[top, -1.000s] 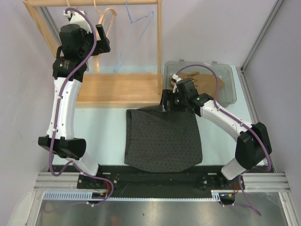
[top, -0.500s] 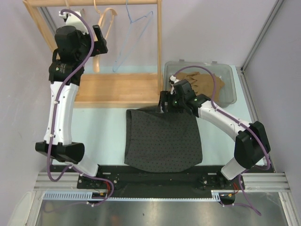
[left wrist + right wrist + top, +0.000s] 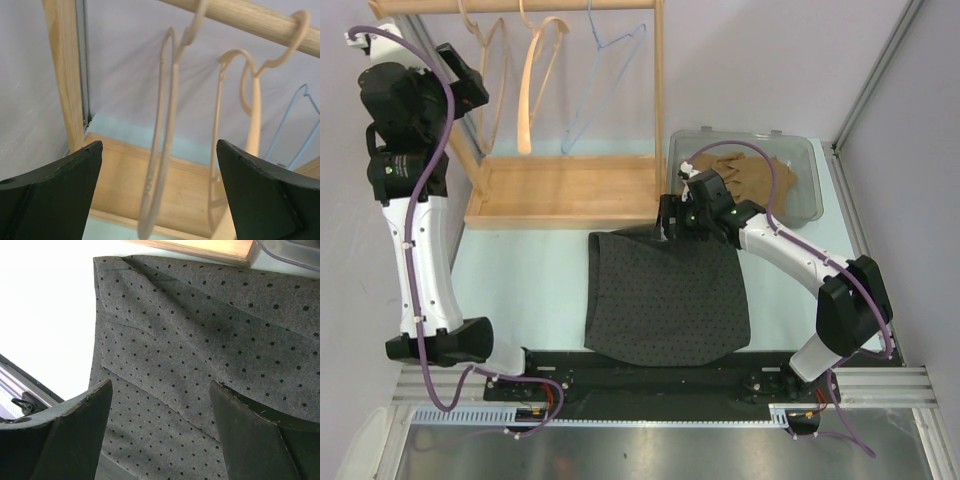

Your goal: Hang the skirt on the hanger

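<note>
The skirt point(image 3: 665, 300), dark grey with small black dots, lies flat on the table in front of the arms. My right gripper point(image 3: 672, 222) hovers open over its far edge; in the right wrist view the fabric point(image 3: 200, 340) fills the gap between the spread jaws point(image 3: 160, 387), with nothing pinched. My left gripper point(image 3: 468, 78) is raised at the rack's left post, open and empty. In the left wrist view a thin beige hanger point(image 3: 162, 150) hangs from the wooden rod point(image 3: 250, 17) just beyond the open gripper point(image 3: 157, 165).
A thicker beige hanger point(image 3: 535, 80) and a blue wire hanger point(image 3: 605, 80) hang further right on the rod. The rack's wooden base point(image 3: 565, 190) borders the skirt's far edge. A clear bin point(image 3: 800, 145) with a brown garment point(image 3: 745, 175) stands at the back right.
My left arm has swung left from in front of the hangers to the rack's left post, uncovering the thin beige hanger. The right gripper has barely moved over the skirt's edge.
</note>
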`<action>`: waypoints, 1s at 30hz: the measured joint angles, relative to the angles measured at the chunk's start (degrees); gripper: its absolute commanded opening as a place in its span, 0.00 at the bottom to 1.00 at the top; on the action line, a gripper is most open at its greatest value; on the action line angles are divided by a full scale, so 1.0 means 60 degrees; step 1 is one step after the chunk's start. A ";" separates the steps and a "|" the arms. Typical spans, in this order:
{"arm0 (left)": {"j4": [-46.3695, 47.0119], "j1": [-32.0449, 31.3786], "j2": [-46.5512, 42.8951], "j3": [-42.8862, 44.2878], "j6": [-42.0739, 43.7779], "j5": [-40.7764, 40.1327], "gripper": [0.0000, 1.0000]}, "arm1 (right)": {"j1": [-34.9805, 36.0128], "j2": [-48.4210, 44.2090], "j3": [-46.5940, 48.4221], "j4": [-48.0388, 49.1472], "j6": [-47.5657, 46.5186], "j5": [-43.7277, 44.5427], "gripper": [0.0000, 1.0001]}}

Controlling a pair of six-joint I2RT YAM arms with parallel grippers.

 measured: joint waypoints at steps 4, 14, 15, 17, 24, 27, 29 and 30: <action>-0.0080 0.0761 0.0284 -0.0033 -0.0310 0.1013 0.98 | 0.0000 0.0004 0.0000 0.0000 0.0000 -0.0004 0.83; -0.0066 0.0965 0.0831 -0.0466 -0.0404 0.3024 0.94 | -0.0011 0.0040 0.0000 0.0000 0.0000 0.0000 0.82; -0.0066 0.0969 0.0889 -0.0466 -0.0433 0.3024 0.85 | -0.0015 0.0047 0.0000 0.0000 0.0000 -0.0004 0.83; -0.0087 0.0973 0.0991 -0.0466 -0.0466 0.3013 0.70 | -0.0022 0.0047 0.0000 -0.0004 0.0000 0.0000 0.83; -0.0310 0.1002 0.1355 -0.0466 -0.0455 0.3209 0.38 | -0.0062 0.0047 0.0000 -0.0007 0.0004 0.0004 0.82; -0.0277 0.1002 0.1351 -0.0463 -0.0433 0.3282 0.22 | -0.0066 0.0051 0.0000 -0.0007 0.0004 0.0015 0.82; -0.0277 0.1002 0.1351 -0.0459 -0.0430 0.3337 0.08 | -0.0066 0.0051 0.0000 -0.0007 0.0004 0.0033 0.82; -0.0284 0.1002 0.1351 -0.0452 -0.0412 0.3359 0.04 | -0.0066 0.0051 0.0000 -0.0007 0.0004 0.0036 0.82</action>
